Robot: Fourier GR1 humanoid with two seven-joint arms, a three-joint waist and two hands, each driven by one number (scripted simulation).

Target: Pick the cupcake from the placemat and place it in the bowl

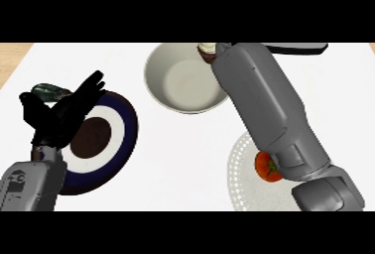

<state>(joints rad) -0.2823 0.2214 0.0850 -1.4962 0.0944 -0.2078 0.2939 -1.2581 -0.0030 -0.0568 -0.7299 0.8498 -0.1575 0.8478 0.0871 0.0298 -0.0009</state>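
Note:
The cupcake (207, 51), cream on top and brown below, shows at the far rim of the pale round bowl (164, 94), pressed against the end of my right forearm. That forearm runs from the lower right up across the bowl's right side. Of my right hand (294, 48) only a dark part shows at the top edge, and its fingers are hidden behind the arm; the cupcake appears to be held there. The white lacy placemat (242, 183) lies at the lower right, partly under the arm. My left hand (62, 111) rests open at the left, fingers up.
A navy plate (124, 126) with a white ring and a brown centre lies under my left hand. A small greenish object (46, 91) sits behind that hand. A red tomato-like fruit (267, 166) lies on the placemat beside my right forearm. The counter top is white.

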